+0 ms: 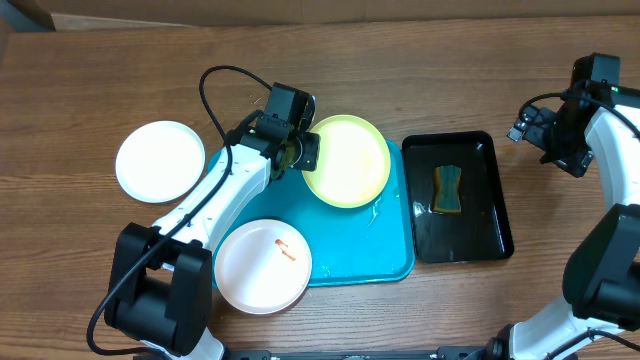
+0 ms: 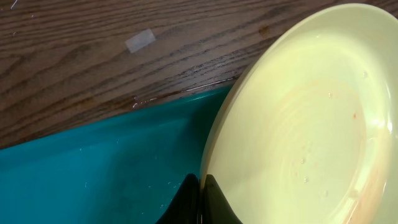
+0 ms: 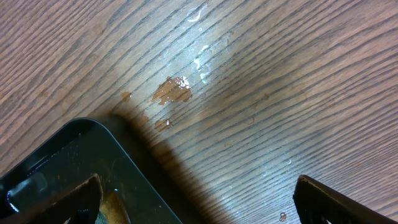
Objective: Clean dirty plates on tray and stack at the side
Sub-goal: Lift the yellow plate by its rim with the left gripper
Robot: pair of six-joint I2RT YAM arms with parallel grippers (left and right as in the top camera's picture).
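The left gripper point(image 1: 305, 152) is pinching the left rim of the yellow plate point(image 1: 347, 160). Its fingers point(image 2: 219, 205) are pressing together with only the thin lip between them. That plate is being held up above the far end of the tray point(image 1: 355, 250), overhanging the far rim toward the table point(image 1: 420, 60). A smeared plate point(image 1: 263, 265), white with an orange streak, is resting on the tray's near left corner, partly off it. A white plate point(image 1: 160, 160) is lying on the table well to the left. The right gripper point(image 3: 199, 202) is hanging spread wide and holding nothing, over bare wood just past a corner of the black tray point(image 1: 470, 235), where a sponge point(image 1: 448, 188) is lying.

To my eye the yellow plate is looking stiff and light, though I cannot tell what it is made of, so I would not count on it surviving a drop. Small droplets point(image 2: 305, 162) are showing on its face, so it is probably slick. The rim is the only place those fingers can take it. A shallow pinch at one edge is likely to let the plate sag or swivel, so a deeper bite and a low carry seem wise.
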